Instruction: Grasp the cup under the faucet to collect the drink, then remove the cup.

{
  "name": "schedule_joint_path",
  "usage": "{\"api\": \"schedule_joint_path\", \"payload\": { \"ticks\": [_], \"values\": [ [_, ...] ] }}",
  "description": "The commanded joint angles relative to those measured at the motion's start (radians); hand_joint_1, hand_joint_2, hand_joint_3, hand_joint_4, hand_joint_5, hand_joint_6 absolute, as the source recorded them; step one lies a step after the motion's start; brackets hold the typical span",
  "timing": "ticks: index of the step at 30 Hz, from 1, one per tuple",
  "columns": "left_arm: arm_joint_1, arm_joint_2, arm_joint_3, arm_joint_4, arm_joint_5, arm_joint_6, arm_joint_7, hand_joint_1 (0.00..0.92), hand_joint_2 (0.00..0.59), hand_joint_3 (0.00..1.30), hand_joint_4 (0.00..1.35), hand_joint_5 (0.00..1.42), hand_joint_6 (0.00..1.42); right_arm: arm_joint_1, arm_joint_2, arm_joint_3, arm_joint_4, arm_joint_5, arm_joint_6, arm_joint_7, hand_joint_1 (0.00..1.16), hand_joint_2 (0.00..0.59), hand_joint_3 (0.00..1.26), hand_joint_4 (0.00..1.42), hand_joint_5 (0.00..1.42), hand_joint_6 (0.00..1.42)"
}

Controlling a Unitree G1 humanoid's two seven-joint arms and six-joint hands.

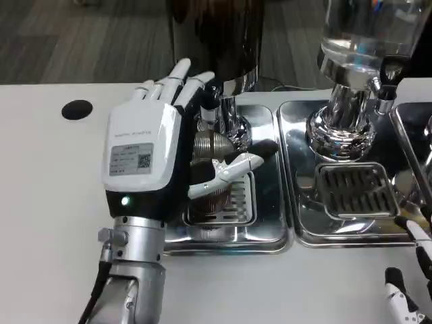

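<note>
- Head view: at five o'clock we are seeing only our right hand's [410,283] fingertips, so we cannot tell its pose.
- Our left hand [158,145] is at the dark dispenser's faucet [217,111], above the cup at center.
- We are risking a spill if the cup tilts or sits off-stream.
- We are counting one cup, two dispensers, two drip trays [270,243].

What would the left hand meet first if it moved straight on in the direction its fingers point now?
Probably the dark dispenser behind the tray: the left hand, above the cup, has fingers pointing up and away toward it. Depth is unclear, so the chrome faucet could come first.
</note>
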Motion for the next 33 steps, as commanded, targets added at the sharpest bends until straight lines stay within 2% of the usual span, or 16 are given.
{"api": "schedule_joint_path", "payload": {
  "ticks": [1,14,22,27,30,33],
  "values": [
    [-0.003,0.003,0.013,-0.004,0.007,0.02,-0.028,0.0,0.056,0.23,0.0,0.21,0.21,0.005,-0.01,-0.013,0.005,0.012,-0.012,-0.001,0.1,0.451,0.15,0.0,0.0,0.0],
    [0.058,0.01,0.048,-0.093,-0.001,-0.002,-0.013,0.0,0.045,0.14,0.0,0.16,0.15,0.015,-0.012,-0.018,-0.018,0.009,-0.018,0.007,0.1,0.451,0.14,0.0,0.0,0.0],
    [0.199,0.061,0.122,-0.177,-0.039,-0.081,0.028,0.0,0.041,0.14,0.0,0.15,0.15,0.028,-0.016,-0.024,-0.073,0.001,-0.016,0.025,0.11,0.446,0.1,0.0,0.0,0.0],
    [0.343,0.117,0.189,-0.194,-0.078,-0.156,0.053,0.0,0.043,0.16,0.0,0.15,0.12,0.017,-0.026,-0.043,-0.138,0.009,-0.013,0.074,0.12,0.446,0.09,0.0,0.0,0.0],
    [0.408,0.132,0.217,-0.181,-0.097,-0.195,0.068,0.0,0.043,0.16,0.0,0.15,0.12,-0.014,-0.022,-0.045,-0.153,0.029,-0.01,0.119,0.13,0.44,0.08,0.0,0.0,0.0],
    [0.47,0.141,0.22,-0.159,-0.093,-0.227,0.096,0.0,0.042,0.16,0.0,0.14,0.11,-0.049,-0.014,-0.043,-0.162,0.065,-0.012,0.173,0.15,0.426,0.07,0.0,0.0,0.0]
  ]
}}
